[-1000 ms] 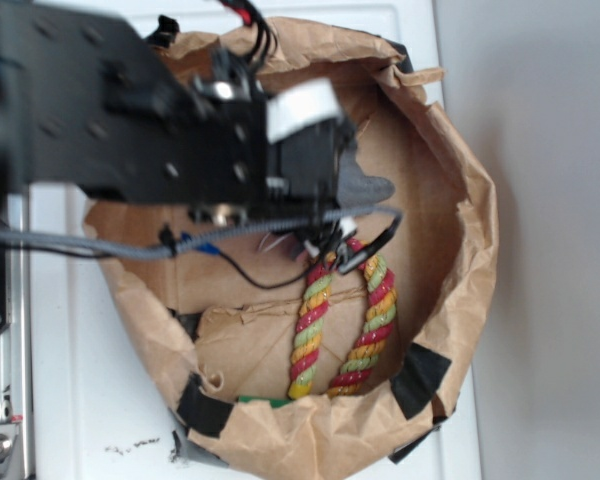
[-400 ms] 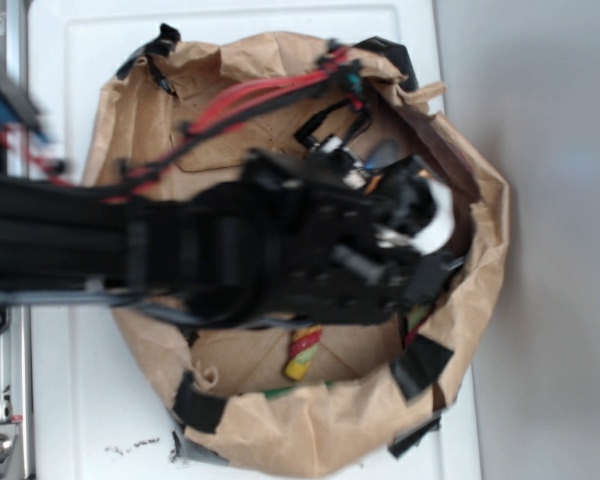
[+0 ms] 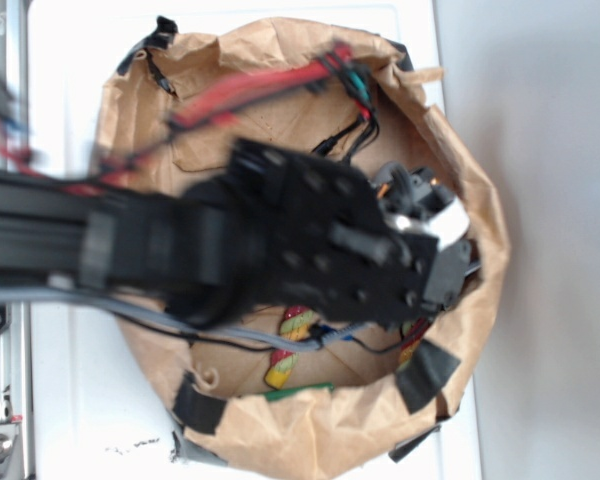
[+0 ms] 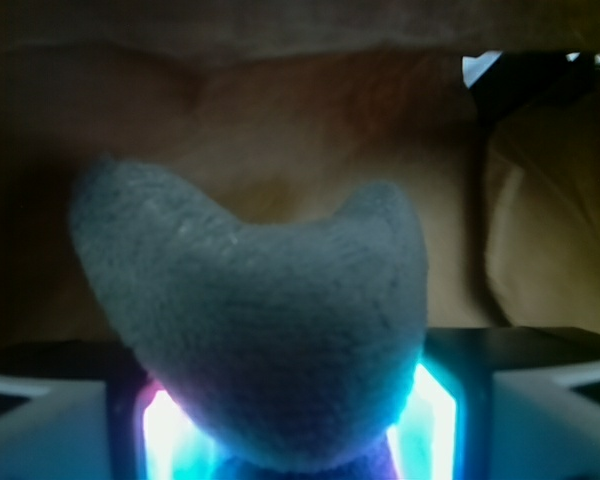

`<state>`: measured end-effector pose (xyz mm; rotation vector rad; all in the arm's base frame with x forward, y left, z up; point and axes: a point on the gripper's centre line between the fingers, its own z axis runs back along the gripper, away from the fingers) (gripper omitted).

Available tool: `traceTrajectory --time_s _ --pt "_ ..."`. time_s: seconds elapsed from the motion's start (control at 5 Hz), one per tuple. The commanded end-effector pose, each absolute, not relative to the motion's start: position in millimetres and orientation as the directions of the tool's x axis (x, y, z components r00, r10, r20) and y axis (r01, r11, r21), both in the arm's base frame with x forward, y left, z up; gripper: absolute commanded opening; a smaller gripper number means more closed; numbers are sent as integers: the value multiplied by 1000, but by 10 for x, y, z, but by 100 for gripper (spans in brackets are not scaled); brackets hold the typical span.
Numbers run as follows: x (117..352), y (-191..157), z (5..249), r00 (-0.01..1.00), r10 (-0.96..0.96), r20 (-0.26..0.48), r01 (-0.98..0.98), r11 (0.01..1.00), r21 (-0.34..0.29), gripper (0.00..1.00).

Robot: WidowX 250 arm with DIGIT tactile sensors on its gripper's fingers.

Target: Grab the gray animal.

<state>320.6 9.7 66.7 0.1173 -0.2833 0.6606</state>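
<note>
We see the gripper (image 4: 285,425) fingers pinching the gray animal (image 4: 255,320) by soft plush only, inside the paper bag (image 3: 460,180), so it could slip free.

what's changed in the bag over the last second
The arm swung from the bag's upper left across to its right side, and now covers most of the rope toy, of which only an end shows. The gray animal sits between the gripper's lit pads, apparently gripped; that view has no earlier picture. The paper bag and its tape patches stayed put.
</note>
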Motion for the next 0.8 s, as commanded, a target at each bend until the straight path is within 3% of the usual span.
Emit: traceTrajectory --time_s 0.0,0.2,0.4,0.6 --pt "2872 330 1591 811 548 204 -527 836 -152 0" --pt "2728 393 1882 854 497 155 -474 865 -163 0" --pt "2649 368 2018 870 462 175 -446 887 -124 0" --pt "2649 368 2018 870 462 175 -446 887 -124 100"
